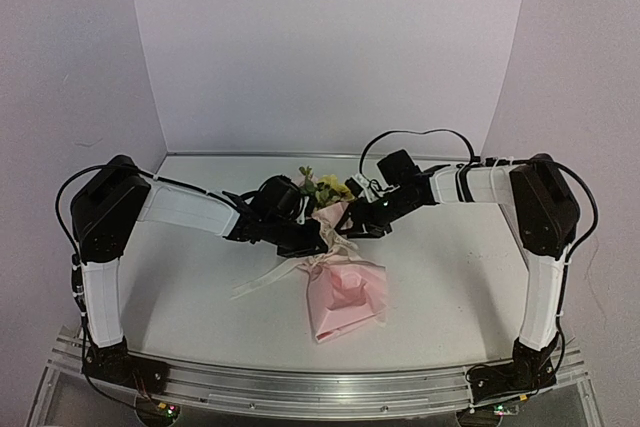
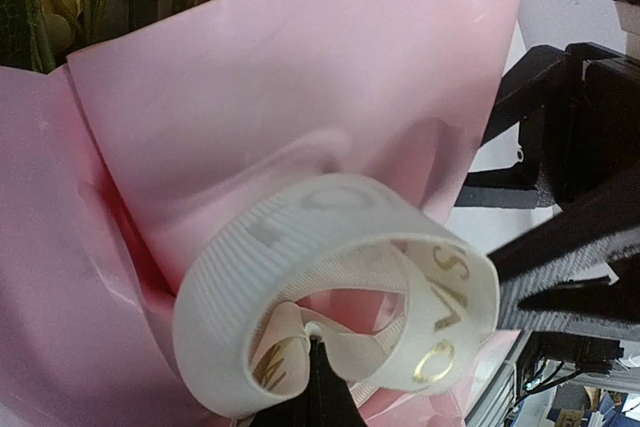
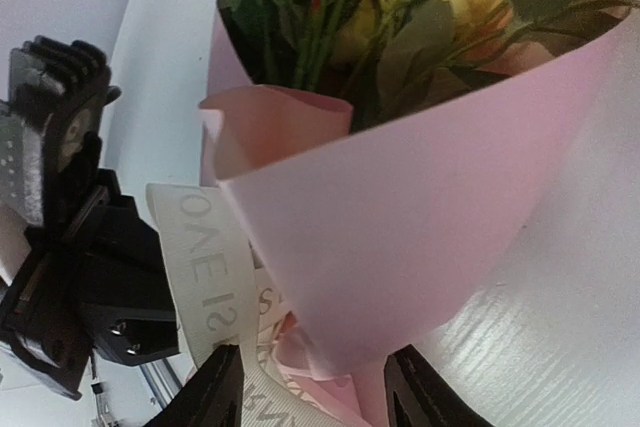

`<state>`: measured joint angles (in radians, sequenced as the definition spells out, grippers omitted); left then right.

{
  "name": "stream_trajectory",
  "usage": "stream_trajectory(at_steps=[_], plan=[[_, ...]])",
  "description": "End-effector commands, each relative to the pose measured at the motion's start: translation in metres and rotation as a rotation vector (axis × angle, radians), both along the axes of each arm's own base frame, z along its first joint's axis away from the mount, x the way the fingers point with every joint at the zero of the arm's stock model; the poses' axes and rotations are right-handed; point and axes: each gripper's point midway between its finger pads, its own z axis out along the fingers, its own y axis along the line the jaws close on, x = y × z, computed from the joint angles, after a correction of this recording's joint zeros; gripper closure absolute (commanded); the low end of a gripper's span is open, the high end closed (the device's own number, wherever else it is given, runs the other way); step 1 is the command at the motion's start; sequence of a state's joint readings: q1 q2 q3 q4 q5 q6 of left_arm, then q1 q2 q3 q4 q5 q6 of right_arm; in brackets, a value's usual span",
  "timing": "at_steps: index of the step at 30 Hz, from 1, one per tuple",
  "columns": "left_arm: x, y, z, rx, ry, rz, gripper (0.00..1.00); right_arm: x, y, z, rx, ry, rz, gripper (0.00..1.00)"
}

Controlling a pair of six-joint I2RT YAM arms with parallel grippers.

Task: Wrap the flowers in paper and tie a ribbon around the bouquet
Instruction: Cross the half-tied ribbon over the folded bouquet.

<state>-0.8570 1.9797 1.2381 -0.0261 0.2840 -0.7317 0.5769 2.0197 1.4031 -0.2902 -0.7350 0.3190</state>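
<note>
**Ribbon loop may slip off**

Your left gripper (image 2: 318,392) is pinched shut on the ribbon (image 2: 330,237) at the bouquet's (image 1: 345,287) neck, mid-table. Your right gripper (image 3: 315,397) straddles it half-open. Tug unevenly and the loop slides or the paper (image 3: 420,237) tears.

You can read lettering only on the ribbon (image 3: 197,257). In the right wrist view, left of centre, pale capitals run down the strip and read roughly "OVE IS". You cannot tell whether the word starts further up. In the left wrist view, at the lower right of the loop, gold capitals show "VS" and an "O". The rest is folded away and unreadable.
</note>
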Motion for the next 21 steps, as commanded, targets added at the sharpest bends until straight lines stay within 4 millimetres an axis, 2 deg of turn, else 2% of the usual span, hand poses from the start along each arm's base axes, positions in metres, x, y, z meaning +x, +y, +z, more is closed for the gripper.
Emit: stream_trajectory(at_steps=[1, 6, 11, 21], plan=[[0.001, 0.003, 0.009, 0.027, -0.019, 0.002, 1.0, -0.012, 0.012, 0.011, 0.089, 0.017, 0.072, 0.48], [0.001, 0.004, 0.01, 0.028, -0.023, 0.003, 1.0, -0.02, 0.015, 0.01, 0.12, 0.057, 0.101, 0.49], [0.0, 0.004, 0.011, 0.027, -0.025, 0.002, 1.0, -0.016, 0.01, 0.005, 0.078, 0.037, 0.078, 0.44], [0.0, 0.004, 0.014, 0.022, -0.029, -0.001, 1.0, -0.016, 0.012, 0.02, 0.099, 0.023, 0.074, 0.44]])
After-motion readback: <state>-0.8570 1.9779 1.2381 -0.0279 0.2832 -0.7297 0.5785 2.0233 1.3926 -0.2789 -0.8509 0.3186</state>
